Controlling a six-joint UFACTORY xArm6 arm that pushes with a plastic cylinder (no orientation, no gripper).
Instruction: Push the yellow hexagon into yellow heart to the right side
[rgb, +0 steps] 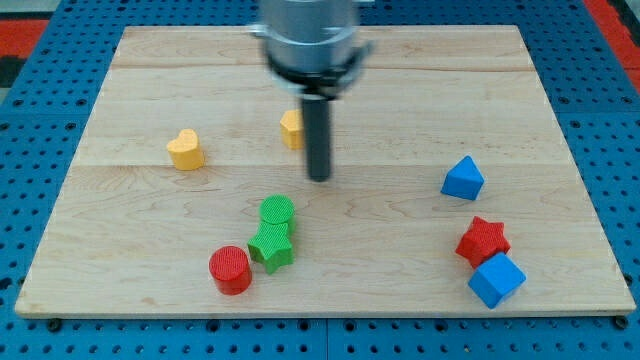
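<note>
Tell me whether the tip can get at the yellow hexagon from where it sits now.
Probably yes. My tip sits just below and to the view's right of the yellow hexagon, with no block between them. The rod itself hides part of the hexagon.

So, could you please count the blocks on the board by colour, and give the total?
Yellow: 2, the yellow heart and the yellow hexagon, partly behind the rod
Green: 2, green cylinder, green star
Red: 2, red cylinder, red star
Blue: 2, blue triangle, blue cube
Total: 8
</note>
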